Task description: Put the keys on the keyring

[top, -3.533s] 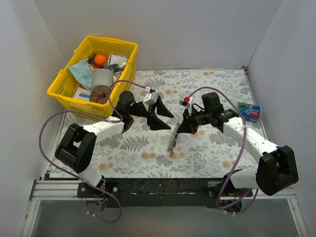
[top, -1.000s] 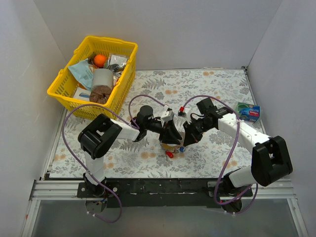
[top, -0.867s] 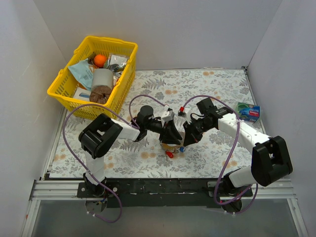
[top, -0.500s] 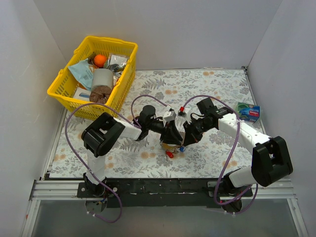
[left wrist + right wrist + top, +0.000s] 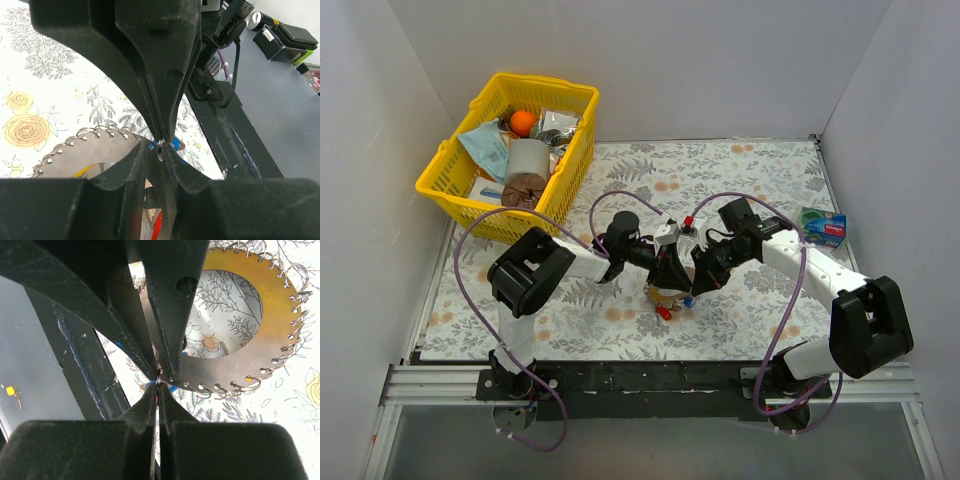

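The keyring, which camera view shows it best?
The right wrist view: the keyring is largely in view there, a flat ring with small wire loops along its rim and the floral cloth visible through its hole. The left wrist view catches only an arc of that looped edge. The top view shows barely a sliver, mostly covered.

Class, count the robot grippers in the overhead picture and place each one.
2. The left gripper and the right gripper meet tip to tip beside the keyring, the right one pinching a small metal loop, the left one closing on it. None looks hidden.

A robot lab cell: white panel walls box in a floral-clothed table edged by an aluminium rail
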Tool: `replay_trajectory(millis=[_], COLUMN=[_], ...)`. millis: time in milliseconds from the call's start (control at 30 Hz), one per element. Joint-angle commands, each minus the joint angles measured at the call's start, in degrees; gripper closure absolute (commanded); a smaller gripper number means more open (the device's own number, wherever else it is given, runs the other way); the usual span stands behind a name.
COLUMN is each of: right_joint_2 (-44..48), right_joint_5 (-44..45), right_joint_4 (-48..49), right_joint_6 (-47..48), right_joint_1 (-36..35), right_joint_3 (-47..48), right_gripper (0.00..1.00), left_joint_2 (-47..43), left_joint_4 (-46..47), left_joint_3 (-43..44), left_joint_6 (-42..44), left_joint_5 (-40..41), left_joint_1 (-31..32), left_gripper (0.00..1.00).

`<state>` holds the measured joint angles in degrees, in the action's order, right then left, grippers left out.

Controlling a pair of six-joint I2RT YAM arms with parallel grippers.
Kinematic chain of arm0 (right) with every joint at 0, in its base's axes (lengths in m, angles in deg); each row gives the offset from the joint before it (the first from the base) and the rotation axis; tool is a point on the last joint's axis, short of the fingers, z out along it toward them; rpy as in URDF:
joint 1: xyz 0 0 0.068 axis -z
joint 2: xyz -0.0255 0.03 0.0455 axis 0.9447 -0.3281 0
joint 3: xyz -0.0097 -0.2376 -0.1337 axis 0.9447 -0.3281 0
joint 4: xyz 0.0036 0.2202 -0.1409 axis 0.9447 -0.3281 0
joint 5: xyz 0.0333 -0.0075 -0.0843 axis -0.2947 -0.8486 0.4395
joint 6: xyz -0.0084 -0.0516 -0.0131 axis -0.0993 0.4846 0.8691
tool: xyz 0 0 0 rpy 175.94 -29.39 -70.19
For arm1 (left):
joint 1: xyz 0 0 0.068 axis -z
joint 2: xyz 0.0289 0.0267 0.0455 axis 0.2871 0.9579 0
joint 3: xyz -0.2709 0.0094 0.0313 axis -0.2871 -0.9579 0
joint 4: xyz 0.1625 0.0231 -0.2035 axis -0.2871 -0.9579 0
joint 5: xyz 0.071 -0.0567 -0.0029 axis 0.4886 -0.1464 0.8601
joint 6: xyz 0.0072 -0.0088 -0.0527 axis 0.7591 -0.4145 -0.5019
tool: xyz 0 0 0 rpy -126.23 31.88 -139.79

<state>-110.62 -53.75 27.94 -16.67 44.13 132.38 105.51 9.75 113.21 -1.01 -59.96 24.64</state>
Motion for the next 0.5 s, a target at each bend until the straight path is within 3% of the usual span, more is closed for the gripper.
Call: replay_trajectory(millis=[0,133,400,467], right_joint_2=[1.61,1.52,2.04,2.75], right_joint_5=[-1.05,-1.05,-0.09,0.18], right_joint_4=[0.85,0.94,1.99,2.69], right_joint_6=[0.19,0.19,-0.51,-1.03], right_joint_1=[-0.26,-0.26,-0.26,-0.26], right_joint_3=[1.24,1.42,2.12,2.3], right_gripper=[0.99,0.99,0.99,0.89], left_joint_2=[0.1,0.28,-0.6,-1.13], left_joint_4=[-0.4,-0.14,6.71,9.86], left_joint_3=[2.02,2.29,0.01,-1.04], left_joint_6=[0.73,0.03,-3.66,-5.33], left_joint_5=[-1.52,-2.23,-1.62,-1.09], left_joint_1=[0.43,0.43,0.43,0.43], left_gripper=[0.88,1.0,1.0,1.0])
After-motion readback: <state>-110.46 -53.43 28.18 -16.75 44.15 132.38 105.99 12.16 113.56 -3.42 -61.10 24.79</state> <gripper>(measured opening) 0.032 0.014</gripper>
